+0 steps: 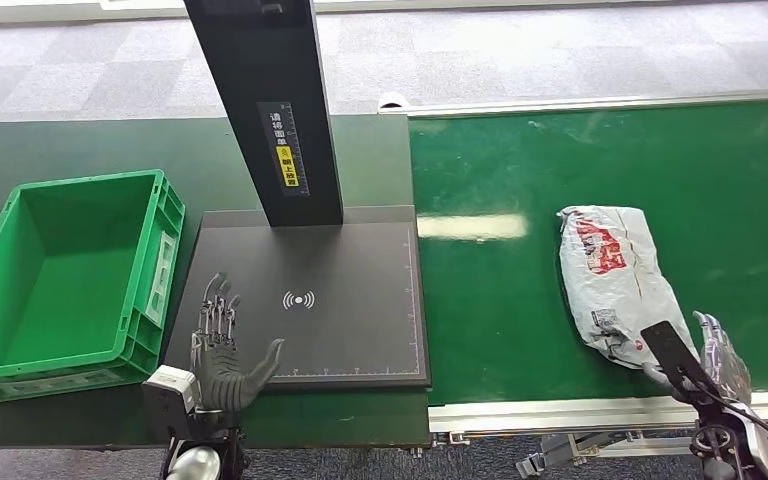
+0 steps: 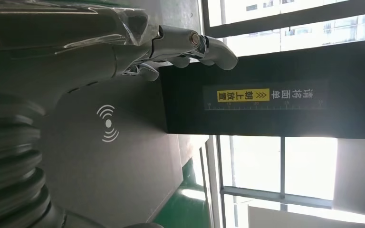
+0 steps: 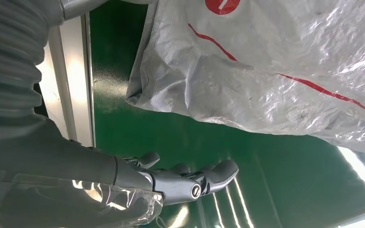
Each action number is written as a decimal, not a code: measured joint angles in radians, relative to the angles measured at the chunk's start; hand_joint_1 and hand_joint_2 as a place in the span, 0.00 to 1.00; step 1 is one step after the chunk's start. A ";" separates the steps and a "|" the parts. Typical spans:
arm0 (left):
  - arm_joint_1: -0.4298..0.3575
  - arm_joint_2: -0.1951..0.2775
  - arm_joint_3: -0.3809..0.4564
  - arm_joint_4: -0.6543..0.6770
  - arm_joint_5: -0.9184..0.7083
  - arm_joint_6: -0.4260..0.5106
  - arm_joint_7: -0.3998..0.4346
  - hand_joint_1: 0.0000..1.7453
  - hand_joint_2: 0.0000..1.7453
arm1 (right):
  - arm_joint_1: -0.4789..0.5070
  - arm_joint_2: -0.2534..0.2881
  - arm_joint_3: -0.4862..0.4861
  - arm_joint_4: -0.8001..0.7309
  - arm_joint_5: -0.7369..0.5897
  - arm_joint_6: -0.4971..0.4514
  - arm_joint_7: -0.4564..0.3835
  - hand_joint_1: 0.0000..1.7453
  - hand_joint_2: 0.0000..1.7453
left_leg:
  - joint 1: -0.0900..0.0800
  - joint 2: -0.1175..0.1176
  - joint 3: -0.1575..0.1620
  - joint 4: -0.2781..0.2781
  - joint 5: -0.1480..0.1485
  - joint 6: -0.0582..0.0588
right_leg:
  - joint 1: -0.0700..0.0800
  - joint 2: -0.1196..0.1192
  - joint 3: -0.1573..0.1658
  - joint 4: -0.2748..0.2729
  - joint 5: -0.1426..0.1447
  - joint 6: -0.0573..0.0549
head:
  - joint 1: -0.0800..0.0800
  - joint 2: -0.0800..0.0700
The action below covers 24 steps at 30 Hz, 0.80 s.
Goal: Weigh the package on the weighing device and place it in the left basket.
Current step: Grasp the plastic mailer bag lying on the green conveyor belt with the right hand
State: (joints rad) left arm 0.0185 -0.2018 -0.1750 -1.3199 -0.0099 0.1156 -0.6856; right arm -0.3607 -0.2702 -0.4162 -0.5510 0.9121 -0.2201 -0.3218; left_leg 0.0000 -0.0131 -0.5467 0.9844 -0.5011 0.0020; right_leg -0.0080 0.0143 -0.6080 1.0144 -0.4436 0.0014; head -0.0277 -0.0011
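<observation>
1. Conveyor belt [image 1: 520, 300], green, runs across your right half of the head view; a dark table surface carries everything to its left.
2. Weighing device [image 1: 350, 330] sits in the middle, a flat black plate with a white wireless mark and a black post [image 1: 270, 100] rising from its far edge. Your left wrist view lets you read the yellow label on that post up close, with windows behind it.
3. Left basket [image 1: 155, 260], a green crate, stands just beside the plate with nothing inside.
4. Package [image 1: 615, 275], a grey plastic mailer with red print, lies on the belt, well apart from the plate. Your right wrist view shows its crinkled film and red lines, which the head view only hints at.
5. Left hand [image 1: 222, 350] hovers over the plate's near left corner, fingers spread wide, holding nothing.
6. Right hand [image 1: 705, 360] is at the package's near end, fingers apart; in your right wrist view a strip of belt separates them from the package, nothing gripped.
</observation>
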 joint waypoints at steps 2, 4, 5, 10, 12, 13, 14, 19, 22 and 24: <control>0.000 0.000 0.000 0.000 0.000 0.000 0.000 0.00 1.00 | -0.004 0.000 0.000 0.011 0.000 0.000 0.000 0.00 1.00 | 0.000 0.000 0.000 0.000 0.000 0.000 | 0.000 0.000 0.000 0.000 0.000 0.000 | 0.000 0.000; 0.000 0.000 0.000 0.000 0.000 0.000 0.000 0.00 1.00 | -0.006 0.000 0.000 0.019 0.000 0.000 -0.001 0.00 1.00 | 0.000 0.000 0.000 0.000 0.000 0.000 | 0.000 0.000 0.000 0.000 0.000 0.000 | 0.000 0.000; 0.000 0.000 0.000 0.000 0.000 0.000 0.000 0.00 1.00 | -0.007 0.000 0.000 0.022 0.000 0.000 -0.001 0.00 1.00 | 0.000 0.000 0.000 0.000 0.000 0.000 | 0.000 0.000 0.000 0.000 0.000 0.000 | 0.000 0.000; 0.000 0.000 0.000 0.000 0.000 0.000 0.000 0.00 1.00 | -0.008 0.000 0.000 0.034 0.000 0.000 -0.002 0.00 1.00 | 0.000 0.000 0.000 0.000 0.000 0.000 | 0.000 0.000 0.000 0.000 0.000 0.000 | 0.000 0.000; 0.000 0.000 -0.001 0.000 0.000 0.000 0.000 0.00 1.00 | -0.011 0.000 0.000 0.038 -0.003 0.002 -0.004 0.00 1.00 | 0.000 0.000 -0.001 0.000 0.000 0.000 | 0.000 0.000 0.000 0.000 0.000 0.000 | 0.000 0.000; -0.001 0.000 -0.002 0.000 0.000 0.000 0.000 0.00 1.00 | -0.014 0.000 0.000 0.040 -0.004 0.003 -0.004 0.00 1.00 | 0.000 0.000 -0.001 0.000 0.000 0.000 | 0.000 0.000 0.000 0.000 0.000 0.000 | 0.000 0.000; -0.001 0.000 -0.003 0.000 0.000 0.000 0.000 0.00 1.00 | -0.019 0.001 0.000 0.043 -0.004 0.004 -0.005 0.00 1.00 | 0.000 0.000 -0.001 0.000 0.000 0.000 | 0.000 0.000 0.000 0.000 0.000 0.000 | 0.000 0.000; -0.005 -0.004 -0.013 0.000 0.000 -0.001 0.002 0.00 1.00 | -0.063 0.002 0.004 0.047 0.006 -0.014 -0.042 0.00 1.00 | 0.000 0.000 -0.001 0.000 0.000 0.000 | 0.000 0.000 0.000 0.000 0.001 0.000 | 0.000 0.000; -0.004 -0.005 -0.014 0.000 -0.001 -0.001 0.002 0.00 1.00 | -0.093 0.004 0.014 0.003 0.008 -0.012 -0.051 0.00 1.00 | 0.000 0.000 0.000 0.000 0.001 0.000 | 0.000 0.000 0.000 0.000 0.001 0.000 | 0.000 0.000; -0.003 -0.005 -0.014 0.000 -0.001 0.000 0.002 0.00 1.00 | -0.119 0.003 0.029 -0.031 0.011 0.001 -0.045 0.00 1.00 | 0.000 0.001 0.000 0.000 0.001 0.000 | 0.000 0.000 0.000 0.000 0.001 0.000 | 0.000 0.000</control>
State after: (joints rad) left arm 0.0154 -0.2071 -0.1895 -1.3198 -0.0107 0.1154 -0.6833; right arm -0.4798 -0.2668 -0.3873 -0.5818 0.9231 -0.2191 -0.3666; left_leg 0.0000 -0.0125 -0.5467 0.9845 -0.5003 0.0023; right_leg -0.0083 0.0145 -0.6078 1.0146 -0.4429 0.0016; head -0.0278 -0.0011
